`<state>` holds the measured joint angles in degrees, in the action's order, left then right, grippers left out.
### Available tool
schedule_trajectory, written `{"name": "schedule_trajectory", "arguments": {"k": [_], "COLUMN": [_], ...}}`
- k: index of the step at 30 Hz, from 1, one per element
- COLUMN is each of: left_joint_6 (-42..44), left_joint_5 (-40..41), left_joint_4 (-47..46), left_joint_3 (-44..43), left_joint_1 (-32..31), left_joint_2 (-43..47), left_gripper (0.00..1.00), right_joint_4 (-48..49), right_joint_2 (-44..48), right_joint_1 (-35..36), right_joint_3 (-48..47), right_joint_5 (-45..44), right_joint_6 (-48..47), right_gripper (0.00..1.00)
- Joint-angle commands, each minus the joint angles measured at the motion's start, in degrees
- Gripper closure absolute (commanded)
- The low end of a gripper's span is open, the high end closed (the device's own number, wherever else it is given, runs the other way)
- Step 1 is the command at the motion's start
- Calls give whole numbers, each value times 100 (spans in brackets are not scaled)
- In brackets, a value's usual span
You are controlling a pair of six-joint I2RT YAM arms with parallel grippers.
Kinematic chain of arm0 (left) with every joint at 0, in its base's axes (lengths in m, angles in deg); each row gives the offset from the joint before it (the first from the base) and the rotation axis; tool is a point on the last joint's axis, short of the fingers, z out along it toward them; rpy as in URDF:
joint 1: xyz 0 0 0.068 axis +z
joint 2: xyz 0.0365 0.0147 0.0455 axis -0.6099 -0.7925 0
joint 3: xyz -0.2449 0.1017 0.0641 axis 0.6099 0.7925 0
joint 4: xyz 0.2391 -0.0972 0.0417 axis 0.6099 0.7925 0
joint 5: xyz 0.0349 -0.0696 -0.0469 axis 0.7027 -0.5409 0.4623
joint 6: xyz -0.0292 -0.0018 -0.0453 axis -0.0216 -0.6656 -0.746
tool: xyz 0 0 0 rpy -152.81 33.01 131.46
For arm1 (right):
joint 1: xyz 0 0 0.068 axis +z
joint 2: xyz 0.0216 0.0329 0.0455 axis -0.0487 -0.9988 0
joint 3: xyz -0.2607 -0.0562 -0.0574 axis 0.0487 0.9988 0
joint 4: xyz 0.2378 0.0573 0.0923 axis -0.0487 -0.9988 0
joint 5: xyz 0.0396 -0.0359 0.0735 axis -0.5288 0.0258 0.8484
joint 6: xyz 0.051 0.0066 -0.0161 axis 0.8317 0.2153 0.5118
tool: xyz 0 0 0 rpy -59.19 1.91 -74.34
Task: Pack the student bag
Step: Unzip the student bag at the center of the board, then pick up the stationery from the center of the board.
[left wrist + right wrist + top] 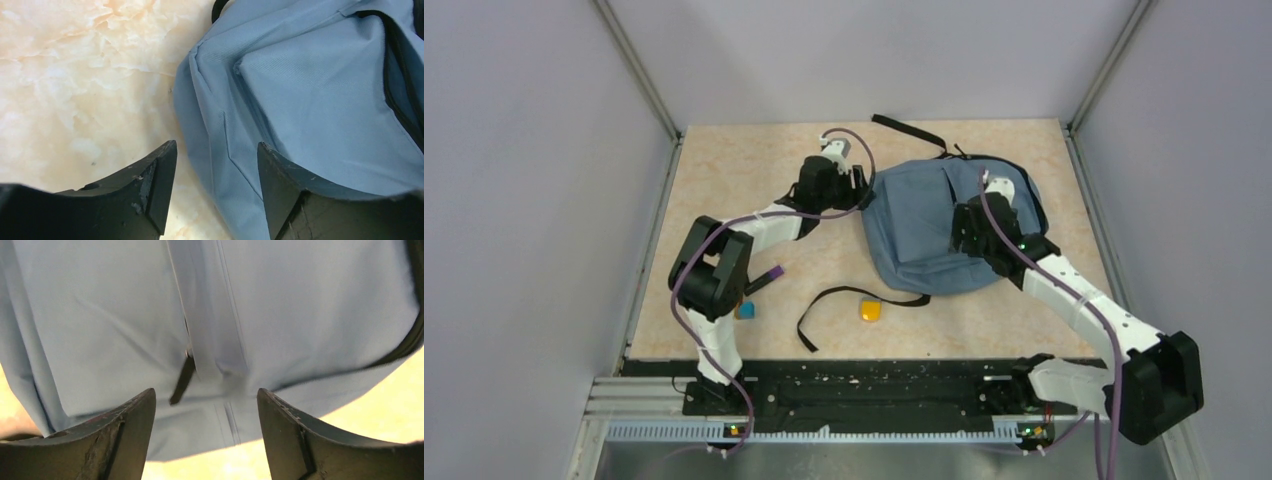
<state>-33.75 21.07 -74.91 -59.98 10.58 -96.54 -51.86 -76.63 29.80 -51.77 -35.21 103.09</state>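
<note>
The student bag (pixel 924 235) is a blue-grey fabric backpack lying flat at the back right of the table, with black straps trailing from it. My left gripper (pixel 865 190) hovers at the bag's left edge with its jaws open. In the left wrist view the bag (pixel 310 100) fills the right side, and its edge runs under the gap of the left gripper (pixel 216 175). My right gripper (pixel 969 228) is over the middle of the bag, open. In the right wrist view the bag (pixel 100 315) and a black zip pull (pixel 182 380) lie beyond the open right gripper (pixel 206 425). Neither gripper holds anything.
A small blue block (pixel 746 310) and an orange-yellow piece (pixel 870 311) lie on the table in front of the bag, and a purple pen-like item to the left of it. A black strap (pixel 829 300) loops toward the near edge. Grey walls close in both sides.
</note>
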Motion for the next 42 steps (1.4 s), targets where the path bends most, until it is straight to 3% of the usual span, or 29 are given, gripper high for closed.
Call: {"name": "schedule_trajectory", "arguments": {"k": [1,13,19,28,42], "left_joint_6": [182,-330,-611,-694,-700], "left_joint_5": [219,202,104,-41,-10], "left_joint_4": [-387,-414,-624,-788,-813], "left_joint_3": [326,902,1080,1244,1384], "left_joint_1": [-137,-733,-827,-861,-947], "left_joint_2": [864,1512,1453,1411,1577], "left_gripper": [35,34,34,34,33], "right_joint_4": [320,274,215,-581,79], "right_joint_2": [-530,-2714,-2933,-3349,-2542], "right_joint_1": [-42,-1083,-1214,-1327,-1335], "right_joint_3": [-776,-2248,-2387,-2472,-1932], "right_joint_5": [-385,-366,-631,707,3051], "right_joint_6": [-300,-934,-1040,-1529,-1471], "right_gripper": [24,22,21,18,17]}}
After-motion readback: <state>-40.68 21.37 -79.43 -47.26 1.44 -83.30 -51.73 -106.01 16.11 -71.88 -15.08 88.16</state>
